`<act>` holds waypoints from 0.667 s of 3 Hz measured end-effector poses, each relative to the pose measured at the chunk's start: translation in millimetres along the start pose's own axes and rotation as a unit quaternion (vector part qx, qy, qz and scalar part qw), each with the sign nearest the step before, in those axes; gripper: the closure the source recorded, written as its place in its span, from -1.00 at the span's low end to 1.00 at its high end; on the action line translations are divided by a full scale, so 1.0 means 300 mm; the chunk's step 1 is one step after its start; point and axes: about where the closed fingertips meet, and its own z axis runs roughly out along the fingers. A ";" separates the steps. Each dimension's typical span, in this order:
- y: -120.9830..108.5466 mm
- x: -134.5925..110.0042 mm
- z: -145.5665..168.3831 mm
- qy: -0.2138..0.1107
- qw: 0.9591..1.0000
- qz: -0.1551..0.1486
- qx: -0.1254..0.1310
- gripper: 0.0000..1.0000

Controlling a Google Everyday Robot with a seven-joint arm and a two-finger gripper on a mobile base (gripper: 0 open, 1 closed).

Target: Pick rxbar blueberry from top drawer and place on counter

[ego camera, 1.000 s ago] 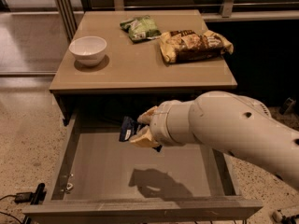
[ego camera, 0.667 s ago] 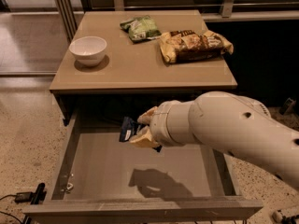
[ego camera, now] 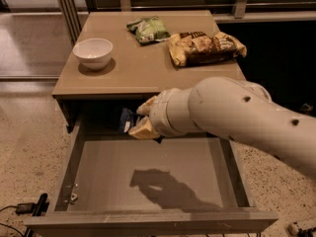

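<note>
The gripper hangs over the back of the open top drawer, its tan fingers clamped on the rxbar blueberry, a flat, crinkly navy wrapper held clear of the drawer's smooth grey floor. Picking looks done; placing remains. The glossy beige counter surface carries a white bowl and two crumpled bags.

Gripper with rxbar blueberry in top drawer; counter edge near.
</note>
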 end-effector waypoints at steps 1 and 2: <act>-0.166 -0.157 0.090 -0.016 0.999 -0.043 -0.003 1.00; -0.290 -0.321 0.190 -0.022 0.995 -0.092 -0.016 1.00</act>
